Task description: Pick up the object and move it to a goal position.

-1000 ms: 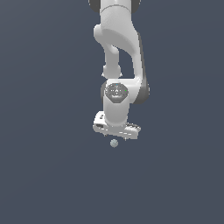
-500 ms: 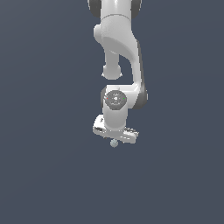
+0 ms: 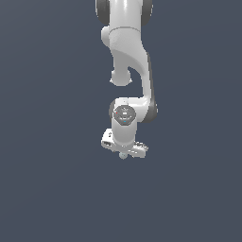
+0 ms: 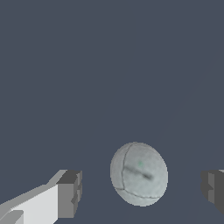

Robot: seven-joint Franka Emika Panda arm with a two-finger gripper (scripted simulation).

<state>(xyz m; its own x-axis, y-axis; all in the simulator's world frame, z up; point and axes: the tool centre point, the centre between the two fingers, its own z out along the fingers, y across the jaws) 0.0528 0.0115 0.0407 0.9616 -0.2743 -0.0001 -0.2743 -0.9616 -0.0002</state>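
Note:
The object, a tiny pale grey-green ball (image 3: 123,155), peeks out just under the white hand of the arm in the exterior view. In the wrist view the ball (image 4: 139,173) sits between the two dark-padded fingers (image 4: 69,194), with a clear gap on each side and neither pad touching it. My gripper (image 3: 124,152) is open and straddles the ball from above; in the wrist view the gripper (image 4: 141,189) has one finger mostly cut off at the picture's edge. The fingers themselves are hard to make out in the exterior view.
A plain dark grey-blue ground (image 3: 56,189) fills both views. The white arm (image 3: 127,52) rises straight up from the hand to the exterior view's upper edge. No other object shows.
The hand has come down steadily onto the ball, which has stayed where it was. The gap between hand and ball in the exterior view has closed.

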